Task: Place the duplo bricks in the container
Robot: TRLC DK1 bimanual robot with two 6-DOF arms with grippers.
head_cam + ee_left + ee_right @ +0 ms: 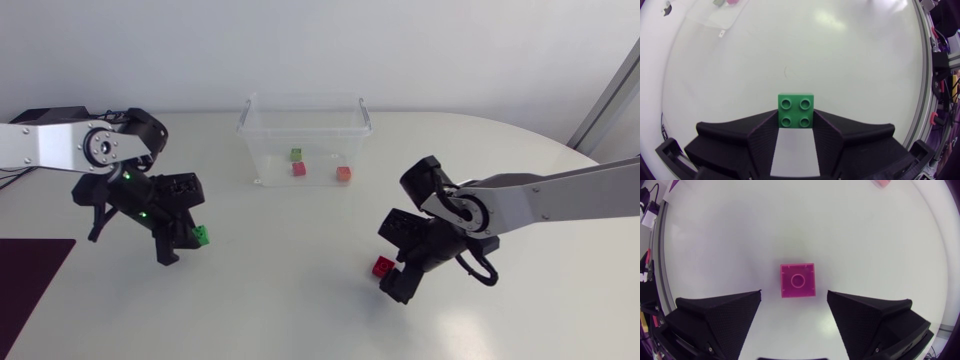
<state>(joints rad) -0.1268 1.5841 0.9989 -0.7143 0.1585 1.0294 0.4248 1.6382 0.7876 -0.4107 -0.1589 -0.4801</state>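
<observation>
A green duplo brick (pixel 796 110) sits studs up between the fingertips of my left gripper (pixel 796 124), which is shut on it. In the head view that gripper (pixel 188 242) is at the table's left, well short of the clear plastic container (pixel 303 108), with the green brick (pixel 202 236) at its tips. My right gripper (pixel 396 263) stands open around a red brick (pixel 383 266) lying on the table. In the right wrist view this brick (pixel 798 280) shows its hollow underside, just ahead of the open gripper (pixel 794 295) and touching neither finger.
The container holds three bricks: a green one (pixel 296 154), a red one (pixel 299 169) and an orange-red one (pixel 344 174). A dark mat (pixel 30 290) covers the table's front left corner. Bare white tabletop lies between both grippers and the container.
</observation>
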